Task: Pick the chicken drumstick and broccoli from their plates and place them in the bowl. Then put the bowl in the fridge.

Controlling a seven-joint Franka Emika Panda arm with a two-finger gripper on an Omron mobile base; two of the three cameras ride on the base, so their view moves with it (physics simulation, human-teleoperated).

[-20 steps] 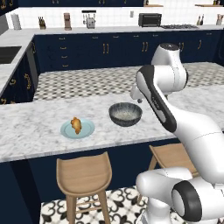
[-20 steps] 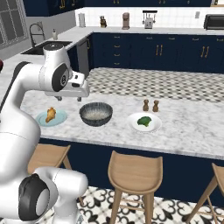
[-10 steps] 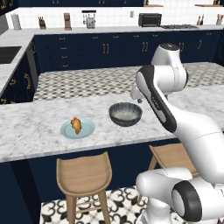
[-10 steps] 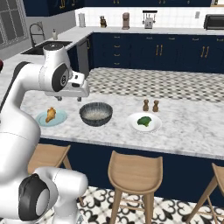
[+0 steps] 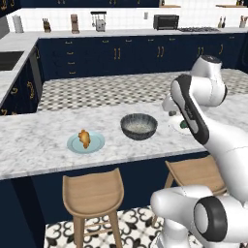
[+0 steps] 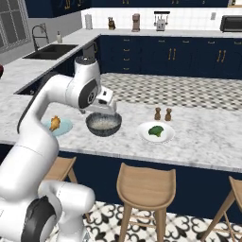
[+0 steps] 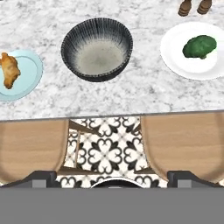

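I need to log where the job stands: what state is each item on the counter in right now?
Chicken drumstick: lying on the light blue plate, untouched.
Broccoli: sitting on the white plate, untouched.
Bowl: upright on the counter between both plates, empty.
Two small brown shakers: standing upright behind the white plate.

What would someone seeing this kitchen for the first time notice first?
Probably the big white robot arm looming over the marble counter. Under it sits a dark speckled deep bowl, flanked by a golden-brown chicken drumstick on a pale blue plate and a dark green broccoli floret on a white plate.
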